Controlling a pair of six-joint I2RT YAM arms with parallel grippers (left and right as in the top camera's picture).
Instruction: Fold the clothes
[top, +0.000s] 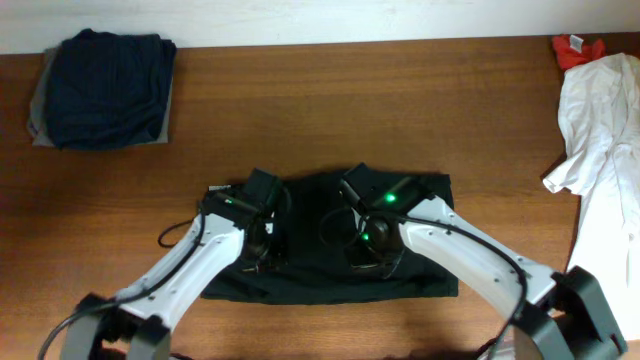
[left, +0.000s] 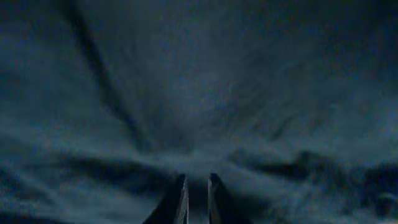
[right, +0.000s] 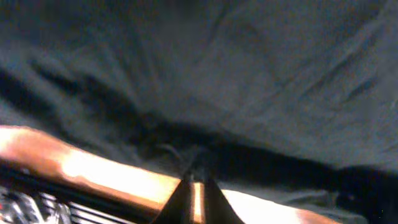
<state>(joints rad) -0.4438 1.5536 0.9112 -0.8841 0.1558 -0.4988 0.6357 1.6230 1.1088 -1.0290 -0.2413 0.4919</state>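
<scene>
A large black wrinkled garment (top: 305, 283) lies on the wooden table (top: 360, 110) at the front centre. Both grippers are over it. My left gripper (top: 262, 245) is over its left part. In the left wrist view its fingers (left: 198, 182) are nearly together, with a narrow gap pressed into the dark cloth (left: 199, 81). My right gripper (top: 368, 250) is over the middle. In the right wrist view its fingertips (right: 194, 177) are nearly shut above the black cloth (right: 249, 74), with bare table (right: 93, 168) below.
A folded navy garment (top: 105, 88) lies on a grey one (top: 38, 122) at the back left. A white garment (top: 605, 130) is crumpled at the right edge, with a small red piece (top: 575, 48) behind it.
</scene>
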